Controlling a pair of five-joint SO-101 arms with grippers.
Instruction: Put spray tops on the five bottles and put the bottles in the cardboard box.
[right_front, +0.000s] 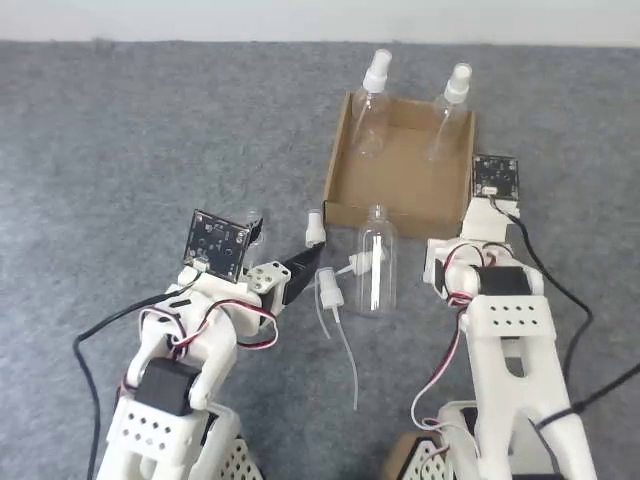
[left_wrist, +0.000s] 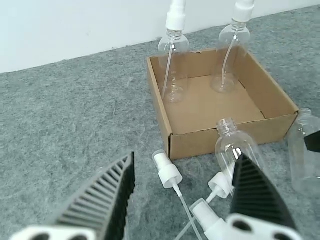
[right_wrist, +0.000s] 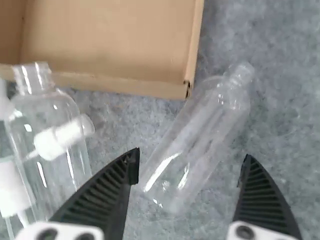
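Two open grippers sit nearest: the left gripper (left_wrist: 187, 161) has its jaws spread wide, above and short of a loose spray top (left_wrist: 167, 173) lying on the grey felt (left_wrist: 75, 135). The right gripper (right_wrist: 190, 156) is spread likewise over a clear bottle (right_wrist: 200, 142), which lies on its side just beside the near right corner of the cardboard box (right_wrist: 125, 82). The grasp looks to be the step in hand. It is best to close on the top's white head, not its thin dip tube, and to take the lying bottle across mid-body, gently, since the smooth wall may slip. Between the arms an uncapped bottle (right_front: 377, 262) leans with its neck on the box's near wall, with two more tops (right_front: 330, 290) beside it. Farther off, two capped bottles (right_front: 372, 110) stand in the box against its far wall.
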